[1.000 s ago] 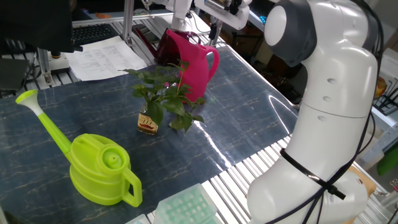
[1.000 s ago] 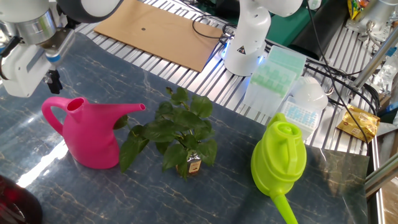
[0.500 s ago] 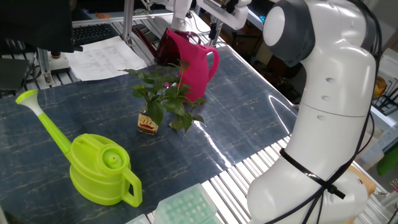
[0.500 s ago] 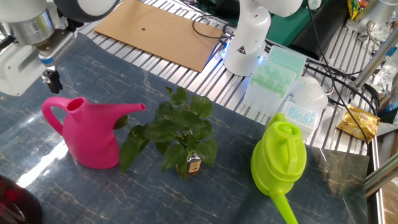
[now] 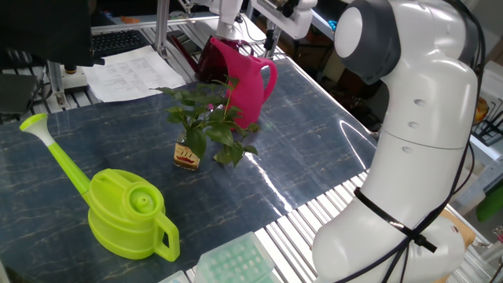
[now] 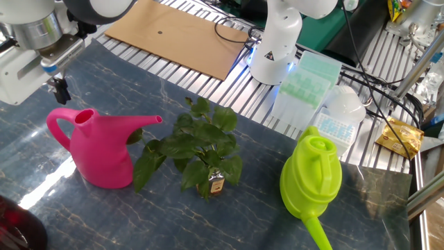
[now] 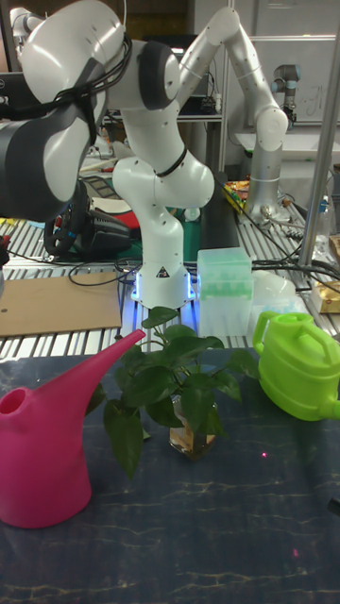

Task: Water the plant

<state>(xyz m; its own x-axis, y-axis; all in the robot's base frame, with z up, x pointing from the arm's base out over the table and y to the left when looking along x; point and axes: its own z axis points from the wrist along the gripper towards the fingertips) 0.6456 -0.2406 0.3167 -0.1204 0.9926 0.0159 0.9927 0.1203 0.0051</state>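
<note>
The plant [image 5: 206, 116] is a leafy green sprig in a small amber bottle [image 6: 216, 184], standing mid-table [image 7: 176, 382]. A pink watering can [image 6: 99, 150] stands just beside it, its spout reaching over the leaves [image 7: 45, 451]. Above and behind the pink can's handle [image 5: 271, 77] hangs my gripper [image 6: 58, 89], clear of it and holding nothing. The dark fingers sit together, so the gripper reads as shut. It is out of the tall fixed view.
A lime-green watering can [image 5: 130, 212] stands on the plant's other side [image 6: 311, 176]. The dark mat [image 5: 314, 149] ends at a ribbed metal edge. Pale plastic boxes [image 6: 305, 78] and the robot base [image 6: 274, 48] lie beyond it. Papers [image 5: 130, 71] lie at the far end.
The hand has turned slightly in place above the pink can's handle. The cans and the plant have not moved.
</note>
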